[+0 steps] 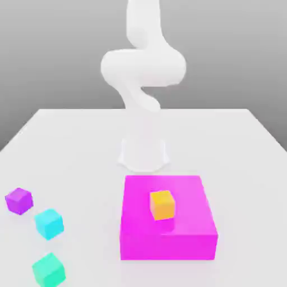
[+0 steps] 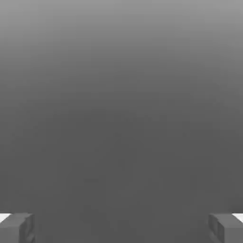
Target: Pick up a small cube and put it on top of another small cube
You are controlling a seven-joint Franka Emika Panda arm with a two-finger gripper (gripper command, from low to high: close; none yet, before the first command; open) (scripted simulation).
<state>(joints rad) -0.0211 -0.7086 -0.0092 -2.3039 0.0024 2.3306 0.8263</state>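
- The mint cube (image 1: 49,269) sits nearest on the tabletop (image 1: 235,146), well off the magenta block (image 1: 168,235) toward the exterior view's left.
- The orange-yellow cube (image 1: 162,204) rests atop that block.
- The gripper (image 2: 121,228) is spread, empty; picking hasn't begun, so it must next descend over the mint cube.

White table (image 1: 67,146), 4 cubes, magenta block (image 1: 168,235)

a big flat white table (image 1: 73,146) sits under soft light. behind it is a plain grey wall (image 1: 50,50).
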